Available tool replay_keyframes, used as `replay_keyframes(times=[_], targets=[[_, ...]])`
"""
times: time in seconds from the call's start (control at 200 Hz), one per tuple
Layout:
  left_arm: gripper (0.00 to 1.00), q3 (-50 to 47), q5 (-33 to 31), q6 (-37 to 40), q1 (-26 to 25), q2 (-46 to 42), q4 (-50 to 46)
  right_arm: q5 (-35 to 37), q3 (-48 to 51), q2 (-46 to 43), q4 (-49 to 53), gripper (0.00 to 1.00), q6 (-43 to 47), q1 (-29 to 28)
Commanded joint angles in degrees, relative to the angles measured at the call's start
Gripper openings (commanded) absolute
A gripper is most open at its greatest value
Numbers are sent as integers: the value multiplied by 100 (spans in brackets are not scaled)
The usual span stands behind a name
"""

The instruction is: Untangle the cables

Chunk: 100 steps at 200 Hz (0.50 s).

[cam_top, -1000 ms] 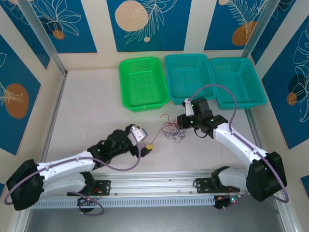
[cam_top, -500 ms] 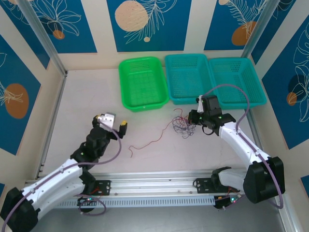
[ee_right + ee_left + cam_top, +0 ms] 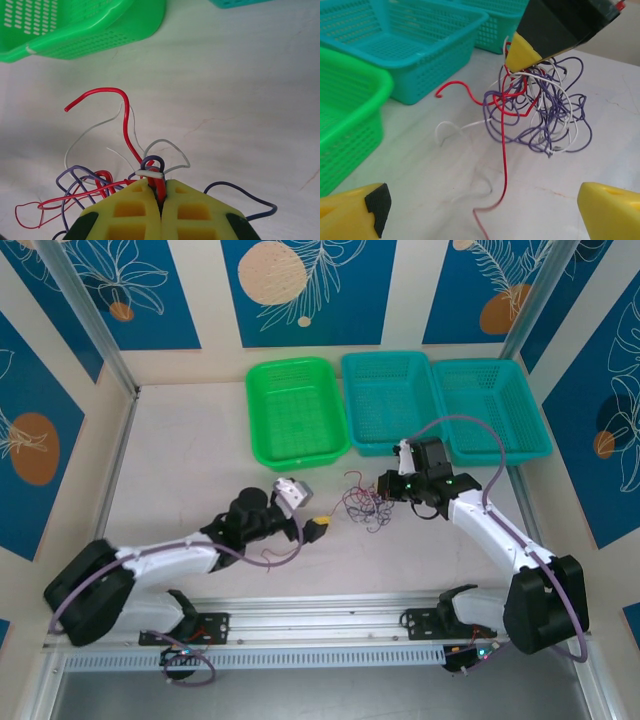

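In R jaws, cables (image 3: 150,173) pinched, ahead of wide L jaws

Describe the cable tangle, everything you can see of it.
The cable tangle is a loose clump of thin curly wires, purple, white and red, plastic-coated by the look. It hangs over the pale table, bunched upward where the right claw is shut on its top strands. Short red and white ends stick out sideways, and a long red strand trails toward the open left claw.
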State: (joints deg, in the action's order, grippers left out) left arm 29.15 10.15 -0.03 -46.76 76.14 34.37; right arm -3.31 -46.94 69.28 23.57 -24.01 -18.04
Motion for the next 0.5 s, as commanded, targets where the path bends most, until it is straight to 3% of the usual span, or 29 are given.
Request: replay_keyframes(times=[0.0, 0.065, 0.125, 0.305, 0.495], targets=[[95, 480, 464, 144, -117, 702, 814, -243, -264, 16, -7, 0, -6, -109], [87, 634, 454, 170, -140, 1085, 914, -189, -278, 14, 15, 0, -38, -138], [72, 705, 256, 134, -149, 1304, 988, -116, -287, 16, 50, 0, -75, -143], [0, 567, -105, 43, -149, 1389, 1071, 503, -221, 55, 65, 0, -446, -114], [0, 148, -1056, -198, -117, 767, 609, 1807, -169, 138, 492, 0, -1513, 200]])
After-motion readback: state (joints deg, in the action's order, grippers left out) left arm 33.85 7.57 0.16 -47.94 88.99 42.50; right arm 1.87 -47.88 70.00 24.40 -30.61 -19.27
